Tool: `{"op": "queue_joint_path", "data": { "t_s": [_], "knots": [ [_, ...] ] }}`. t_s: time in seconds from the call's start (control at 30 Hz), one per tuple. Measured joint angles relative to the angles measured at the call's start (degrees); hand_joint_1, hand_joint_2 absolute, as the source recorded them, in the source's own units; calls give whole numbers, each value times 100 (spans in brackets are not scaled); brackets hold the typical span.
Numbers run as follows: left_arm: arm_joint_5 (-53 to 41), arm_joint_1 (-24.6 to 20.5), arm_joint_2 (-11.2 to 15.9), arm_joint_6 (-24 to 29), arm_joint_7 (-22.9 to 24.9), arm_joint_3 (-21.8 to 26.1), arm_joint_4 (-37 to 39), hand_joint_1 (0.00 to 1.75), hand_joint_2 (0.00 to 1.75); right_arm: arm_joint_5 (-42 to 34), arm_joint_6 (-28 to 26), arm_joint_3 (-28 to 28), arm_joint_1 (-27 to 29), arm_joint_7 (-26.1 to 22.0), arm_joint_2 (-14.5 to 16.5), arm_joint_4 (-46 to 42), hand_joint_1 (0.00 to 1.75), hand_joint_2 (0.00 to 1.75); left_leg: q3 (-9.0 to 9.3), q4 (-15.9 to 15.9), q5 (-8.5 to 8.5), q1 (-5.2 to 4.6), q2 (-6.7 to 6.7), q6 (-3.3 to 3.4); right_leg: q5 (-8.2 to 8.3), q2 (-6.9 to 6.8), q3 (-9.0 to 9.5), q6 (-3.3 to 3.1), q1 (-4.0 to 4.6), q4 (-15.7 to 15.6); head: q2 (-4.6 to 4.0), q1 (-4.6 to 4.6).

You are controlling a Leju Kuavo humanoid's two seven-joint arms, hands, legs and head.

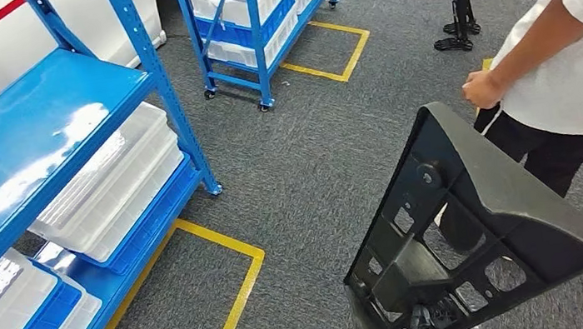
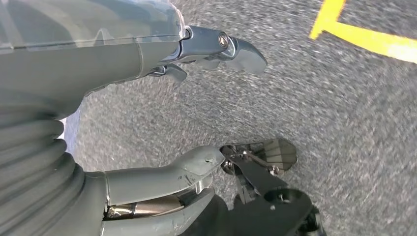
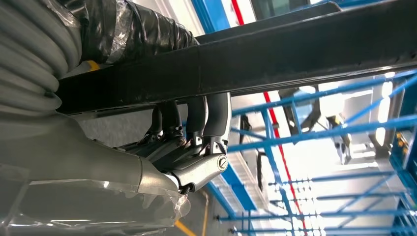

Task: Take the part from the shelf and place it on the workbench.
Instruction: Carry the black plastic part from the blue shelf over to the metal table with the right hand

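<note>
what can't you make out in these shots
- Workbench: I cannot locate one.
- Black part: its lower end is cut off by the bottom edge of the head view.
- Right hand: fingers curl around the part's edge, which hides the fingertips.
- Left hand: floor beyond is motion-blurred.
- Person: cut off by the frame edge.

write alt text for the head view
A large black ribbed plastic part is carried low at right over grey carpet. A person in a white shirt stands just beyond it; blue shelving with clear bins stands at left.
</note>
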Motion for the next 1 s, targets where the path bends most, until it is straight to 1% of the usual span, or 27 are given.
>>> {"op": "queue_joint_path", "data": {
  "t_s": [0.03,0.1,0.13,0.17,0.23,0.27,0.3,0.33,0.37,0.4,0.43,0.47,0.5,0.53,0.6,0.63,0.67,0.7,0.73,0.77,0.8,0.83,0.87,0.9,0.93,0.97,1.0],
  "knots": [
    [-2,-8,0,-1,0,1,0,0,175,5,11,-6,-3,0,11,2,175,175,10,1,-9,-11,50,-32,-17,-7,2,-36,25,-33,0,0],
    [-2,-30,0,-1,0,1,0,0,175,13,31,-20,2,-2,30,3,175,175,38,3,-34,-5,127,-90,19,124,-20,-97,21,-62,-1,-1],
    [-2,-35,0,-1,-1,1,0,0,175,15,36,-28,4,-3,41,3,175,175,30,55,-93,6,57,-119,39,185,-19,-135,7,-85,-1,-1],
    [-2,-34,0,-1,-2,2,0,0,175,16,39,-35,1,-3,54,3,175,175,-27,204,-213,22,-75,-141,61,247,-20,-173,-11,-110,-1,-3],
    [-2,-23,0,-1,-2,3,0,0,175,16,40,-46,-10,-2,81,4,175,175,-313,853,-590,45,-407,-173,88,375,-33,-227,-21,-130,-1,-4],
    [-2,-14,0,-1,-1,4,0,0,175,17,41,-49,-15,-1,89,4,175,175,-502,1250,-758,50,-488,-181,95,451,-45,-240,-14,-127,-1,-5],
    [-2,-4,0,-2,0,5,0,0,175,17,41,-54,-15,0,93,5,175,175,-650,1546,-836,50,-524,-185,98,535,-52,-245,-6,-122,-1,-5],
    [-2,6,0,-2,1,5,0,0,175,17,41,-60,-13,0,95,5,175,175,-712,1646,-794,50,-536,-181,101,622,-54,-248,2,-114,-1,-4],
    [-2,13,0,-2,1,5,0,0,175,17,41,-66,-12,0,98,5,175,175,-665,1507,-633,50,-550,-171,101,710,-53,-248,6,-101,0,-5],
    [-2,16,1,-2,1,5,0,0,175,16,41,-71,-12,0,103,5,175,175,-526,1172,-399,50,-599,-155,100,793,-49,-245,7,-86,0,-5],
    [-2,17,3,-2,1,6,0,0,175,16,41,-73,-13,0,109,5,175,175,-358,779,-202,54,-745,-131,100,868,-53,-236,3,-70,0,-4],
    [-2,18,5,-2,1,7,0,0,175,17,41,-74,-19,0,113,5,175,175,-218,425,-64,60,-909,-108,102,942,-70,-214,4,-47,-1,-3],
    [-2,18,7,-1,1,8,0,0,175,17,41,-74,-22,0,117,5,175,175,-136,206,-1,59,-1044,-88,112,1009,-98,-180,-3,-31,0,-2],
    [-2,12,8,-1,1,9,0,0,175,17,42,-74,-22,0,120,5,175,175,-109,117,-4,53,-1129,-67,130,1079,-130,-137,-15,-28,-1,-3],
    [-2,4,7,0,2,10,0,0,175,17,43,-78,-16,0,124,5,175,175,-106,81,20,44,-1031,-21,182,1218,-180,-44,-30,-46,0,-3],
    [-2,0,7,0,1,10,0,0,175,18,43,-80,-10,-1,125,5,175,175,-94,50,46,53,-952,15,178,1194,-197,-17,-29,-35,-1,-3],
    [-2,3,7,0,1,10,0,0,175,19,43,-83,-7,-1,125,5,175,175,-84,13,75,64,-872,50,119,1080,-239,3,-18,44,-1,-2],
    [-2,3,7,0,0,11,0,0,175,19,44,-84,-10,-1,125,5,175,175,-77,-20,100,71,-780,81,-20,909,-335,19,-6,250,0,-1],
    [-2,6,7,0,-1,12,0,0,175,19,44,-85,-13,-1,125,5,175,175,-79,-32,112,62,-690,97,-213,706,-473,29,-6,561,0,0],
    [-2,12,7,0,-1,14,0,0,175,19,45,-85,-17,0,125,6,175,175,-87,-33,113,50,-600,107,-412,570,-648,47,-7,939,1,0],
    [-2,18,8,-1,0,16,0,0,175,19,46,-86,-20,0,125,7,175,175,-96,-30,110,40,-503,112,-553,499,-800,63,-16,1280,1,-1],
    [-2,21,8,-1,1,19,0,0,175,19,46,-86,-17,0,125,7,175,175,-100,-28,104,34,-412,113,-581,461,-866,74,-26,1451,0,-1],
    [-2,20,8,0,1,20,0,0,175,19,46,-87,-13,0,125,7,175,175,-99,-27,97,32,-322,110,-507,431,-821,80,-34,1409,0,-1],
    [-3,15,7,-2,1,21,0,0,175,18,46,-87,-11,0,125,7,175,175,-89,-26,86,32,-241,100,-346,381,-648,79,-38,1130,-1,-1],
    [-5,9,7,-2,0,21,0,0,175,18,46,-87,-11,0,125,7,175,175,-69,-24,72,30,-171,85,-181,270,-406,68,-35,719,-1,0],
    [-10,6,5,-4,-2,21,0,0,175,19,46,-88,-16,2,125,6,175,175,-55,-18,51,17,-108,61,-66,151,-187,45,-12,336,-1,0],
    [-16,5,5,-6,-5,21,0,0,175,22,46,-89,-20,4,126,5,175,175,-41,-13,33,5,-55,33,-3,65,-34,15,7,59,-1,-2]
  ]
}}
